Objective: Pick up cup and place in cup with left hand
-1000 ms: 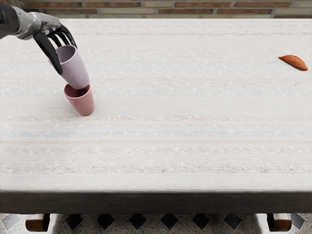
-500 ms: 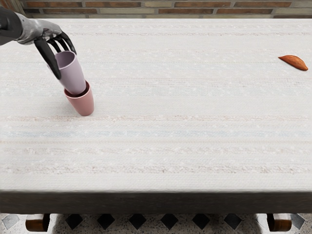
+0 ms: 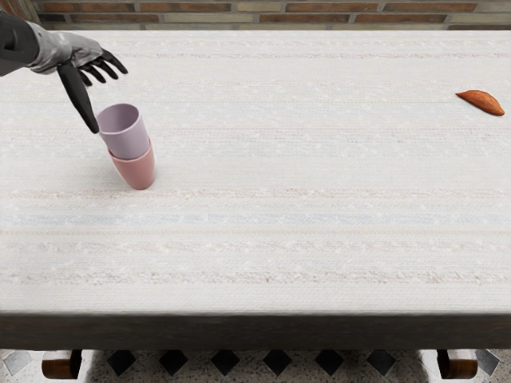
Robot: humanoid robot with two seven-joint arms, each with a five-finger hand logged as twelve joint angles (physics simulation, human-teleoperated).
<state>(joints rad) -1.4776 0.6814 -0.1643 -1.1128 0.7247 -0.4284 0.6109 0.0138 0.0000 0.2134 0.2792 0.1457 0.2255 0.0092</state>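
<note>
I have my left hand (image 3: 78, 57) over the far left part of the table (image 3: 279, 175), its arm coming in from the left edge of my view. The hand is spread and holds nothing: the fingers (image 3: 114, 62) reach out to the right, apart from the cups, while the thumb (image 3: 79, 97) points down toward the near side. The thumb's tip is right by the left side of the lilac cup's rim; I can't tell from here whether it touches.

The lilac cup (image 3: 126, 142) sits in the pink cup (image 3: 137, 173), its lower part inside and its upper part standing out above the pink rim. Its mouth faces up, and the pair leans slightly to the left in my view. The pink cup stands on the table, left of the middle.

Well apart from them, near the right edge on the far side, I see an orange-brown, pointed thing (image 3: 482, 102) lying on the table. Behind the table is a brick wall (image 3: 279, 7), and below its near edge a patterned floor (image 3: 251, 361).
</note>
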